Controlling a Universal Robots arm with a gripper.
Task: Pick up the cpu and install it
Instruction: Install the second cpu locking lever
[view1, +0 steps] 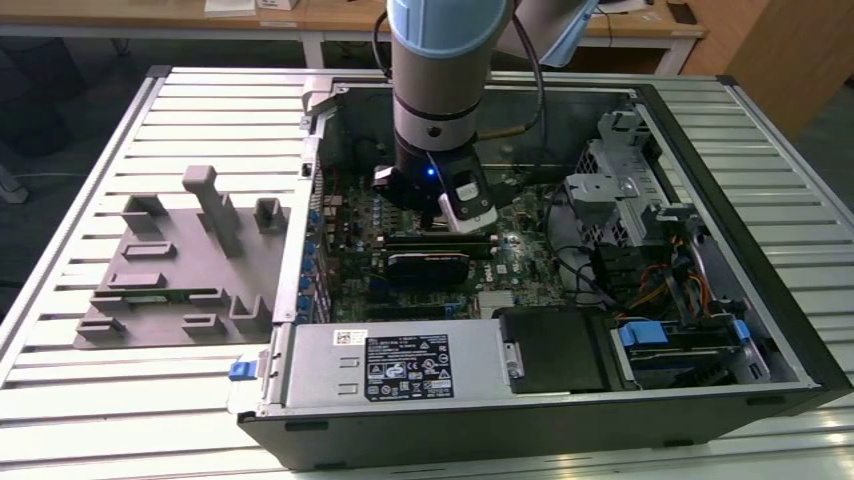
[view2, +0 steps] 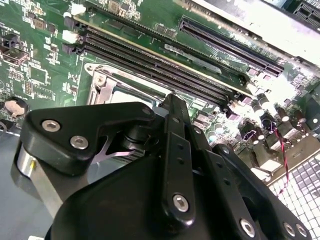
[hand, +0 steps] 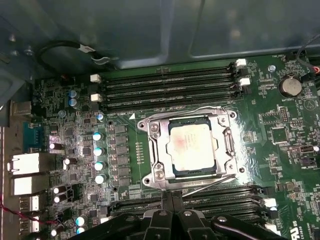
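The cpu (hand: 191, 147), a flat square chip with a silvery top, lies inside the metal-framed socket (hand: 150, 152) on the green motherboard (hand: 285, 135). The socket frame sits around it, with a wire lever along its edge. My gripper (hand: 169, 196) hovers just off one side of the socket, its two black fingers pressed together with nothing between them. In the exterior view the gripper (view1: 461, 222) reaches down into the open computer case (view1: 694, 400), over the board. In the second wrist view the fingers (view2: 172, 107) point at the socket (view2: 107, 82).
Long memory slots (hand: 165, 85) run along both sides of the socket. Capacitors (hand: 99, 150) and rear ports (hand: 25, 167) stand nearby. Drive cages and cables (view1: 641, 270) and a power supply (view1: 387, 365) fill the case. A grey fixture plate (view1: 174, 270) lies on the slatted table.
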